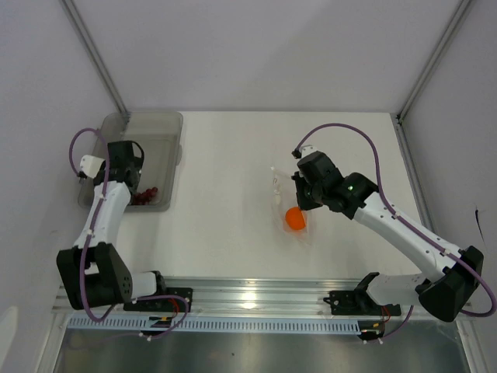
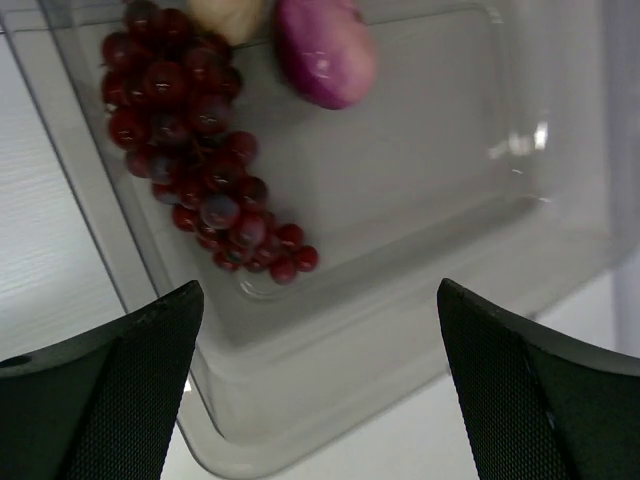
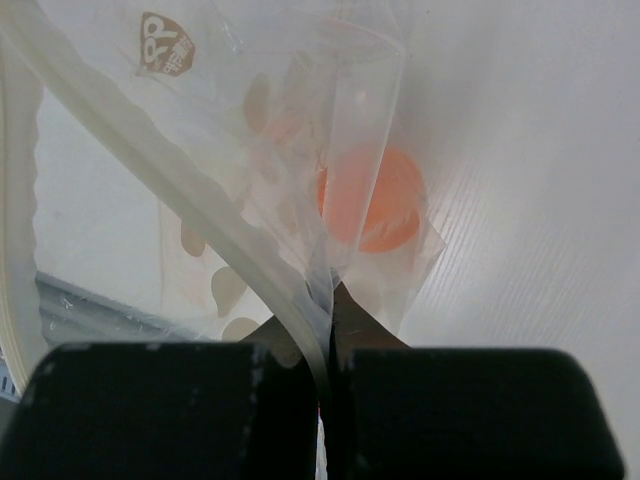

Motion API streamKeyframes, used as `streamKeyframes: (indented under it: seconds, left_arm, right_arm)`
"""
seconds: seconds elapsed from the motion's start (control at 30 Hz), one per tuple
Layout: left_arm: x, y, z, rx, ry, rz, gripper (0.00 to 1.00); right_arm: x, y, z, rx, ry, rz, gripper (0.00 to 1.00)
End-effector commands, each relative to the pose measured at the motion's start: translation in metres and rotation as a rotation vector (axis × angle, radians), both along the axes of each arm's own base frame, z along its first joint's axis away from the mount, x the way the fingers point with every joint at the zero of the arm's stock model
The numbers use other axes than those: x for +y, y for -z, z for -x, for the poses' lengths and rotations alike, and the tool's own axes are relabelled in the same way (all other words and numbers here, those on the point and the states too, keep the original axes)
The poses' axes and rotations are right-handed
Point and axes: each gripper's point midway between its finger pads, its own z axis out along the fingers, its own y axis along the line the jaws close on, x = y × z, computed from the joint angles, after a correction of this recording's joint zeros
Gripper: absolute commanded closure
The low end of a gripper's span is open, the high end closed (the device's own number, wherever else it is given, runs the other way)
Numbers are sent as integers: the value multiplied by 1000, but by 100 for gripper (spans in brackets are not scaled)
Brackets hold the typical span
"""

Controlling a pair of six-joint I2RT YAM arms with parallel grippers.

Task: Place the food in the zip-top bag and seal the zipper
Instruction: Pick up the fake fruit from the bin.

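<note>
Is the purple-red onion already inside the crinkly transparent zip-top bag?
No, the purple-red onion lies in the grey translucent tub beside the cluster of dark red berries; the zip-top bag shows only the round orange.

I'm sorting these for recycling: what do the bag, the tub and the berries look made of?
The bag: thin clear plastic film, glossy; it creases and the orange shows through. The tub: rigid grey translucent plastic, smooth; highlights on its floor. The berries: glossy dark red skins; real or imitation, cannot tell.
</note>
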Motion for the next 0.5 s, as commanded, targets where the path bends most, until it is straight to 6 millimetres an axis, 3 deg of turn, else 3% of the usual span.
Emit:
streamKeyframes:
  seconds: [0.0, 0.1, 0.43, 0.47]
  left_arm:
    - [20, 21, 4, 77, -104, 77, 0]
    - [31, 43, 0, 111, -137, 113, 1]
    - [50, 80, -5, 239, -221, 221, 1]
    - [50, 95, -2, 285, -233, 241, 1]
  right_arm:
    - [4, -1, -9, -33, -22, 1, 100]
    - [5, 0, -8, -29, -26, -8, 100]
    - [2, 2, -6, -29, -15, -1, 100]
    - [1, 1, -6, -30, -15, -2, 100]
